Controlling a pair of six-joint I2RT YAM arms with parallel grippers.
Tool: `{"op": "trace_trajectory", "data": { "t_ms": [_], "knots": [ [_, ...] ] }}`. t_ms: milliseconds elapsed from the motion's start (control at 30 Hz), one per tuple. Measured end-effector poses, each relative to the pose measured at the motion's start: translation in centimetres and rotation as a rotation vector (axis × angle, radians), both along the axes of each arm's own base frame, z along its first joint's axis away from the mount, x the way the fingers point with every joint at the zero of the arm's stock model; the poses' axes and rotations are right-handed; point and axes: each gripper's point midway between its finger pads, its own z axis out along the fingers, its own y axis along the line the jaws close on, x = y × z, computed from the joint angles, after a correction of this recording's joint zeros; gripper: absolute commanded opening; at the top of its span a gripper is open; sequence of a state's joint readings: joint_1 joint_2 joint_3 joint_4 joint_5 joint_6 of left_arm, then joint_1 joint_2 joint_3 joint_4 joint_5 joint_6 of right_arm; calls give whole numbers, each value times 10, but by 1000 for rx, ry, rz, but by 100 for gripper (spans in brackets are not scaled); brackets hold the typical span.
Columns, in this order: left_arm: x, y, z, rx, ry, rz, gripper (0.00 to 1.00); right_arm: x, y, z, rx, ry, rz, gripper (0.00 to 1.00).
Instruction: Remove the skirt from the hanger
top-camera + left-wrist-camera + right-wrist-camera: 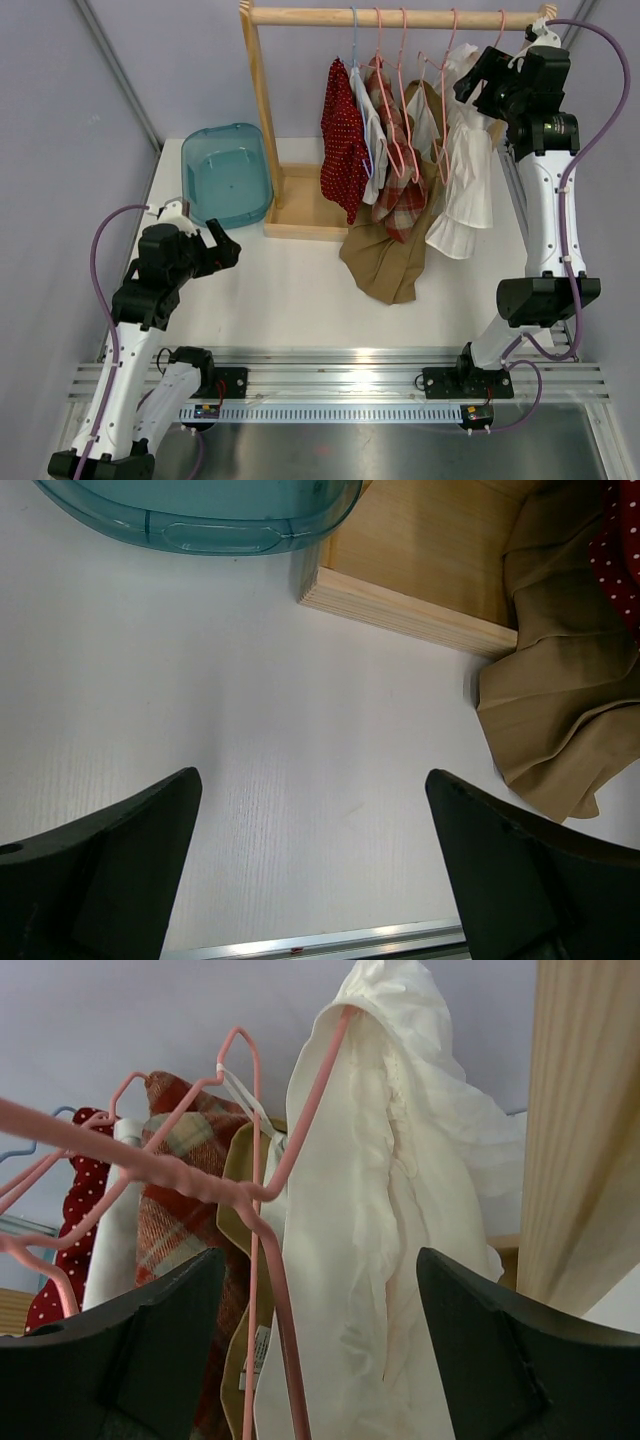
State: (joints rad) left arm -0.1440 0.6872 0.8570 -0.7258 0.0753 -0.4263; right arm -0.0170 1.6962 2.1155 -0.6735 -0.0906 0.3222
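Observation:
A white ruffled skirt (pixel 462 190) hangs on a pink hanger (pixel 447 60) at the right end of the wooden rail (pixel 400 17). My right gripper (pixel 475 78) is open, up by the rail and close to the skirt's top. In the right wrist view the white skirt (pixel 370 1260) fills the space between the open fingers of the right gripper (pixel 320 1260), with the pink hanger wire (pixel 255 1195) just left of it; nothing is gripped. My left gripper (pixel 225 250) is open and empty, well above the table at the left; it also shows in the left wrist view (pixel 312 785).
A red dotted garment (pixel 343 150), a plaid one (pixel 395 200) and a tan one (pixel 385 260) that drapes onto the table hang on other hangers. A teal tub (pixel 228 175) stands left of the rack's wooden base (pixel 300 215). The rack's right post (pixel 585 1130) is close to my right gripper.

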Motion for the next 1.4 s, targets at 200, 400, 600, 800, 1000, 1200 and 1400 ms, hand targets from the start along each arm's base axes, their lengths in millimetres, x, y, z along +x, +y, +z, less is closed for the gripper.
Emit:
{"op": "trace_trajectory", "data": {
  "t_ms": [200,400,600,800,1000,1200,1400],
  "knots": [
    [0,0,0,0,0,0,99,9,-3,12,-17,-38,-17,85],
    [0,0,0,0,0,0,99,10,-5,28,-26,-80,-26,63],
    [0,0,0,0,0,0,99,8,-7,42,-28,-113,-37,39],
    [0,0,0,0,0,0,99,10,-7,40,-30,-108,-36,27],
    [1,0,0,1,1,1,99,11,-6,39,-36,-106,-33,0],
    [1,0,-2,1,7,0,99,9,-3,42,-34,-111,-23,0],
    [2,1,1,10,-8,-1,99,-4,-5,64,-30,-139,-36,0]
  ]
}}
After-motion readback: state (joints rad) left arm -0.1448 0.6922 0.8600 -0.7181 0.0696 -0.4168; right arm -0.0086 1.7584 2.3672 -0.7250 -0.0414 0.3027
